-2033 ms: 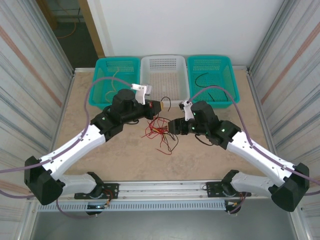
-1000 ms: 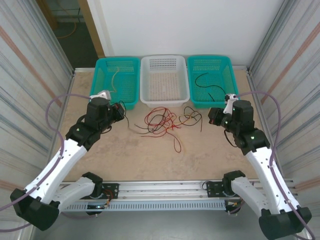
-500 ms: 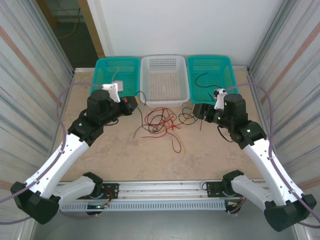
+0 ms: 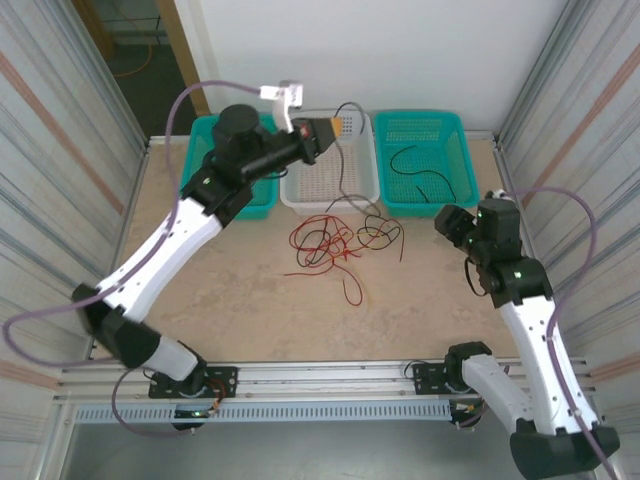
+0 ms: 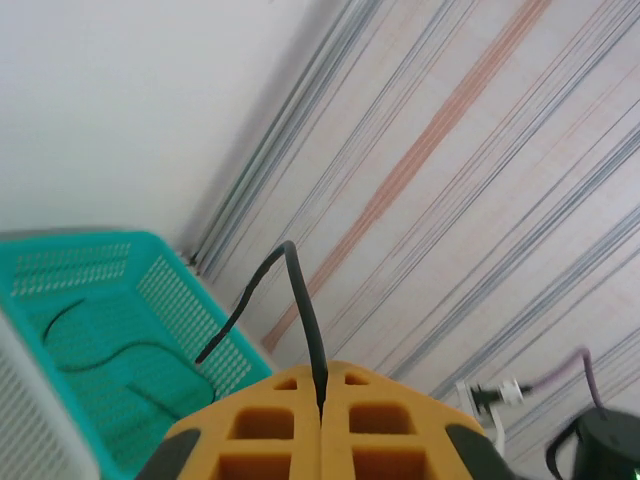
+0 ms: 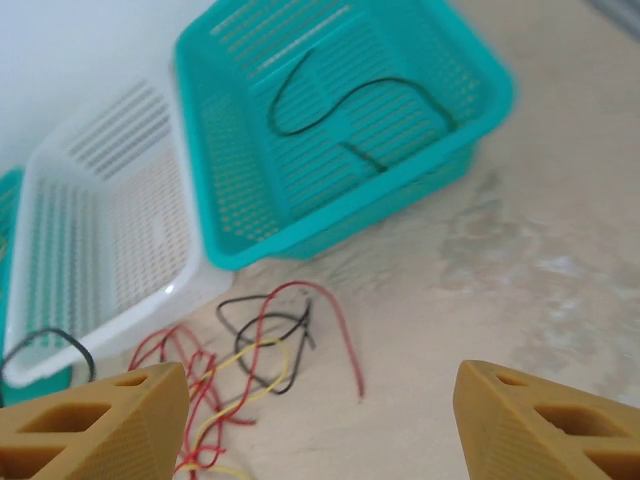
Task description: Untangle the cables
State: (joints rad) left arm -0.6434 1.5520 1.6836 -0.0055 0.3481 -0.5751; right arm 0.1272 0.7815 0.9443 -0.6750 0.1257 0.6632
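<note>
Beige table [image 4: 250, 300], left tool [image 5: 322, 390] pinching black cable [image 5: 304, 300] — right tool [image 6: 318, 400] agape

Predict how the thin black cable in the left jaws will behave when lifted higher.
Probably floppy: the thin black cable hangs in a loose curve from the left jaws. Likely light: a narrow pinch holds it. It may tug the red-black-yellow cable tangle below.

Top camera looks down on the whole worktop [image 4: 250, 310]. Left wrist tilts up at the wall [image 5: 450, 150], right wrist looks down close; all share the right teal basket [image 6: 350, 195].
</note>
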